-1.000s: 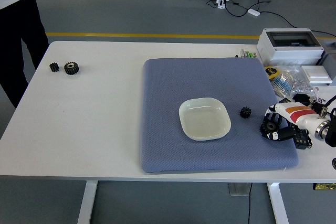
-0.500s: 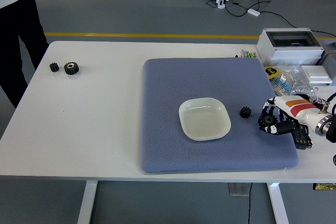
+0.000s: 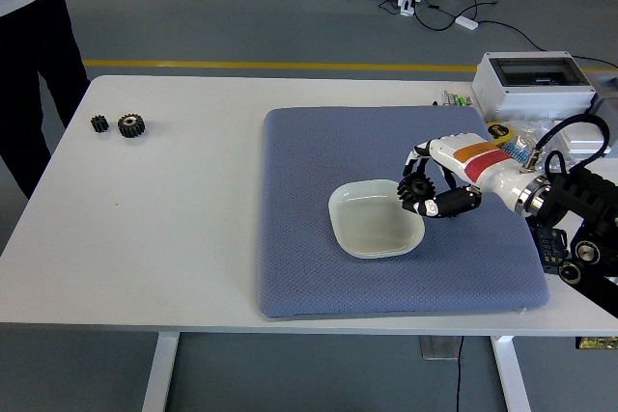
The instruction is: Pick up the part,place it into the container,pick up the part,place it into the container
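Observation:
A white square dish [image 3: 350,238] sits on the blue mat [image 3: 319,156]. My right hand [image 3: 432,190] reaches in from the right and is shut on a black gear [image 3: 417,188], holding it just above the dish's right rim. The small black gear that lay on the mat right of the dish is hidden behind my hand. Two more black gears lie at the table's far left, a small one [image 3: 99,123] and a larger one [image 3: 131,124]. The left arm is out of view.
A grey box [image 3: 536,82] and loose clutter [image 3: 526,145] stand at the table's right edge behind my arm. A person [image 3: 29,36] stands at the far left corner, hands off the table.
My right hand has lifted the gear from the mat's right edge and carried it left, up to the dish's right rim. The person's hand has come into view at top left.

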You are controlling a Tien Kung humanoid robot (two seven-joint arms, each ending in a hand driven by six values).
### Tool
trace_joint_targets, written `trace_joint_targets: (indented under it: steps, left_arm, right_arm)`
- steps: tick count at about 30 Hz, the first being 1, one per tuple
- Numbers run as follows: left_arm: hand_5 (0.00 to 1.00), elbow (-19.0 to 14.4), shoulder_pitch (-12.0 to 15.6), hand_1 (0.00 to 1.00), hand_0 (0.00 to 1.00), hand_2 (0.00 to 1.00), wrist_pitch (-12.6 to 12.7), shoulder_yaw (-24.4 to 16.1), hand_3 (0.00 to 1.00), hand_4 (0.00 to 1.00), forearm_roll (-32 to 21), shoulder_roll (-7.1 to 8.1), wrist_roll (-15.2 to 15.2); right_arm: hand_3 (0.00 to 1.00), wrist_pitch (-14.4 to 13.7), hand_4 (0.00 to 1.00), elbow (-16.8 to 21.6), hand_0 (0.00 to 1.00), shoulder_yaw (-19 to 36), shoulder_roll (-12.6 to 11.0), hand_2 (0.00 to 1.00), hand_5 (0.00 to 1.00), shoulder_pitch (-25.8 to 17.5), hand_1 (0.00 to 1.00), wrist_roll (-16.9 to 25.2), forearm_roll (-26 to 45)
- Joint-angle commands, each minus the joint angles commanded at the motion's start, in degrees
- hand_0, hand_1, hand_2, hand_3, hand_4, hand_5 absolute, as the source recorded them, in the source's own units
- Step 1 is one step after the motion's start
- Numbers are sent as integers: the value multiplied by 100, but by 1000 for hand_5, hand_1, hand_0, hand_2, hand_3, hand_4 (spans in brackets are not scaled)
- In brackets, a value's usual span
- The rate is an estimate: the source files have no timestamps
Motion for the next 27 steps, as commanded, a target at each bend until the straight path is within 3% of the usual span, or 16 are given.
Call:
trace_joint_targets:
  steps: [8,12,13,18,19,24,25,27]
  left_arm:
    - [668,0,-46,650,685,712,85,50,594,695,-87,0,-14]
    - [668,0,-83,650,685,712,95,69,594,695,-80,0,-6]
    - [666,0,-86,650,686,712,97,70,593,694,-80,0,-6]
    - [666,0,-100,650,686,712,98,81,593,694,-90,0,-7]
    - [668,0,-101,649,683,711,98,84,595,696,-96,0,-8]
    - [668,0,-99,649,683,711,89,79,595,696,-99,0,-13]
    - [665,0,-96,649,685,713,85,87,593,695,-105,0,-12]
    - [665,0,-95,649,685,713,76,91,593,695,-98,0,-4]
  right_arm:
    - [454,198,875,-434,2,-802,617,202,203,592,74,-162,110]
    - [454,218,875,-950,2,-1063,945,202,203,785,74,-226,73]
    - [473,233,821,-1011,2,-1089,975,280,251,805,136,-254,52]
    - [473,308,821,-1411,2,-1171,1114,280,251,864,136,-436,-116]
    - [555,333,859,-1439,99,-1172,1119,527,365,864,340,-461,-132]
    - [555,680,859,-1556,99,-1165,1125,527,365,850,340,-690,-267]
    - [998,715,998,-1579,211,-1163,1136,774,531,849,424,-702,-270]
    - [998,759,998,-1642,211,-1162,1169,774,531,856,424,-695,-249]
